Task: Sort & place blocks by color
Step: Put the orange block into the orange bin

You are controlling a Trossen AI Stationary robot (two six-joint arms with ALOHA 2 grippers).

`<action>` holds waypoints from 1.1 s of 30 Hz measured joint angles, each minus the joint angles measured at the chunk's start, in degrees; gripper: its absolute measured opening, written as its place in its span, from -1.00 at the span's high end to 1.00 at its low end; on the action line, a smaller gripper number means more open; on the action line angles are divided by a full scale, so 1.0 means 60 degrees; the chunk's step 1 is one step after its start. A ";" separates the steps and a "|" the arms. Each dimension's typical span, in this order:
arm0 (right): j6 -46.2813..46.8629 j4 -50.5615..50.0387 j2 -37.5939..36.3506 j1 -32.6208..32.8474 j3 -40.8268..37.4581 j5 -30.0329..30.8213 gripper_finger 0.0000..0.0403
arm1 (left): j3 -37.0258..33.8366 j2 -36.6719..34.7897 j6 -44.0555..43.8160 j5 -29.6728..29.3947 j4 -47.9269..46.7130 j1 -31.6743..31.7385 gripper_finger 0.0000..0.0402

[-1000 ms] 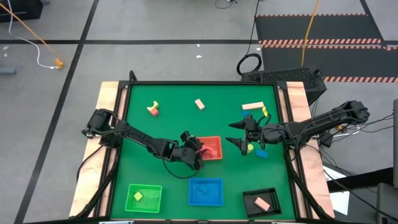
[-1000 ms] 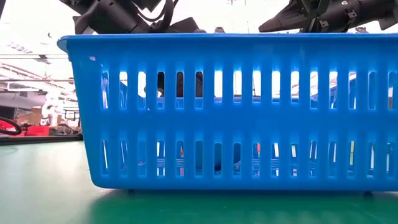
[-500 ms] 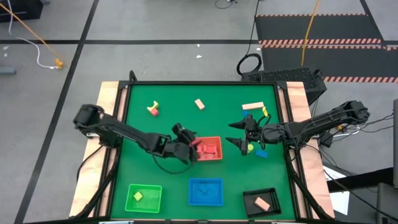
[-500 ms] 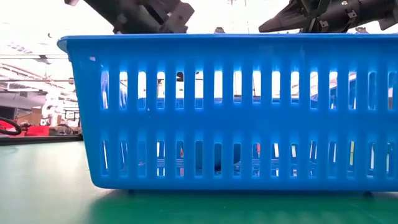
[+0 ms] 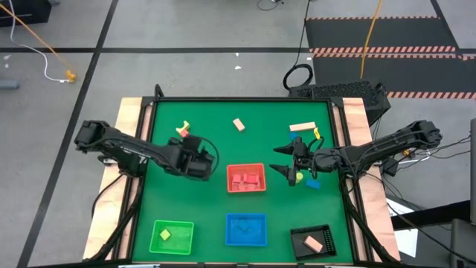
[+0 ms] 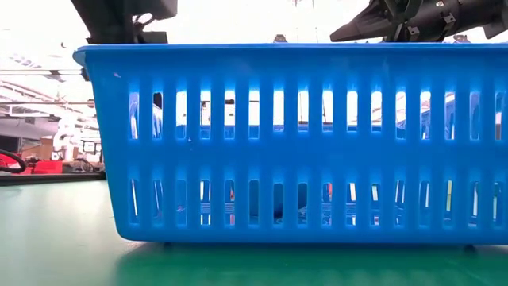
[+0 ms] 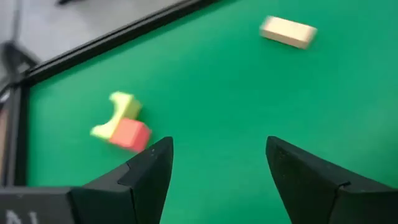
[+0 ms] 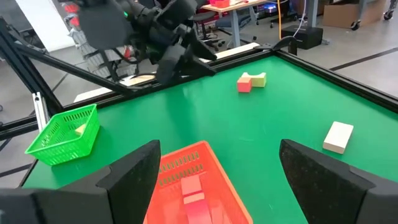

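Note:
In the high view my left gripper (image 5: pixel 195 149) hangs open over bare mat, left of the red tray (image 5: pixel 232 187). Its wrist view (image 7: pixel 217 149) looks at a red cube (image 7: pixel 129 134) touching a yellow arch (image 7: pixel 118 115), and a tan block (image 7: pixel 288 31) farther off. Red blocks (image 5: pixel 247 179) lie in the red tray. My right gripper (image 5: pixel 281 160) is open and empty beside a yellow-green block (image 5: pixel 300 177) and a blue block (image 5: pixel 312 182). A tan bar (image 5: pixel 303 127) and a yellow piece (image 5: pixel 316 134) lie beyond it.
Along the near edge stand a green tray (image 5: pixel 158 227) with a yellow block, a blue tray (image 5: pixel 246 217) and a black tray (image 5: pixel 297 235) with a tan block. The blue tray (image 6: pixel 294 143) fills the low view. A black raised frame borders the mat.
My left gripper has drawn back from the red tray's left edge toward the table's left and far side, and has turned toward the red cube and yellow arch. The red tray now shows whole, with red blocks in it. My right arm has kept still.

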 joint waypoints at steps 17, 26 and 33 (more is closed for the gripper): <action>-0.0001 -0.0002 0.0000 0.0001 0.0000 0.0000 -0.58 | -0.2965 0.0064 -0.3933 0.1450 0.3985 0.1333 -0.21; -0.0004 -0.0004 0.0000 0.0002 0.0000 0.0000 -0.58 | -0.2961 0.0064 -0.1815 0.2779 0.4585 0.1180 -0.19; -0.0002 -0.0004 0.0000 -0.0002 0.0000 0.0000 -0.58 | -0.2958 0.0057 -0.2790 0.3100 0.4821 0.1348 -0.21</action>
